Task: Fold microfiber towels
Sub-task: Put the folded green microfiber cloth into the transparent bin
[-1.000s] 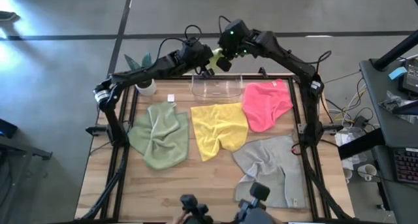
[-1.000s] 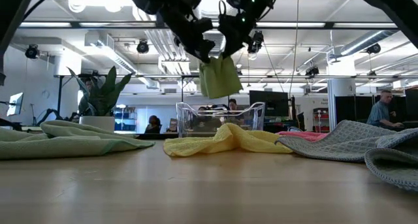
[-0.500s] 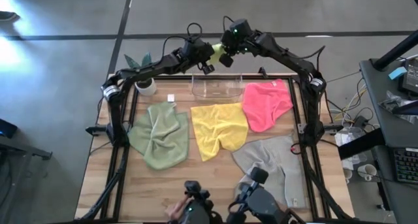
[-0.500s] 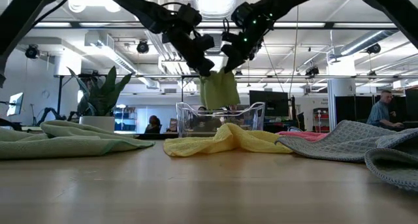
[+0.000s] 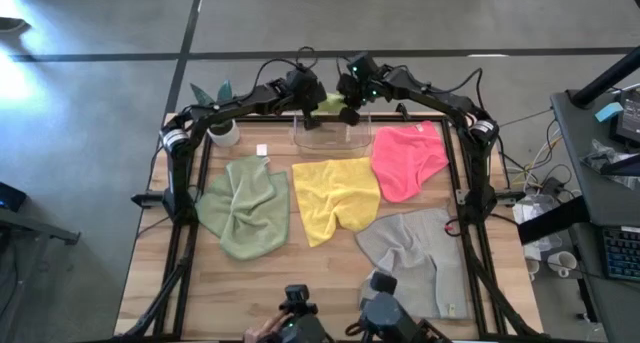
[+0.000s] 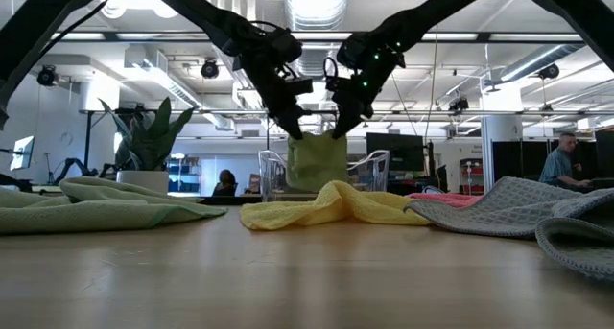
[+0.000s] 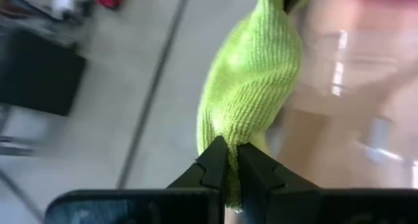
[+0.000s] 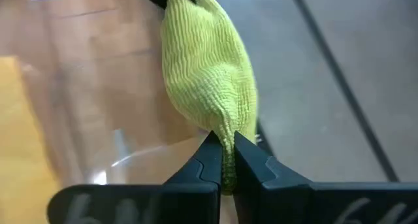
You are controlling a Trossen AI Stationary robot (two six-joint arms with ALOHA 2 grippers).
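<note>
Both grippers pinch the lime green towel [image 6: 318,161] from opposite sides – the left gripper [image 7: 226,160] and the right gripper [image 8: 223,160] each clamped tight on an edge – holding it just above the clear bin [image 5: 332,138]. In front of the bin lie the yellow towel [image 5: 335,196], sage towel [image 5: 246,207], pink towel [image 5: 406,159] and grey towel [image 5: 418,255]
</note>
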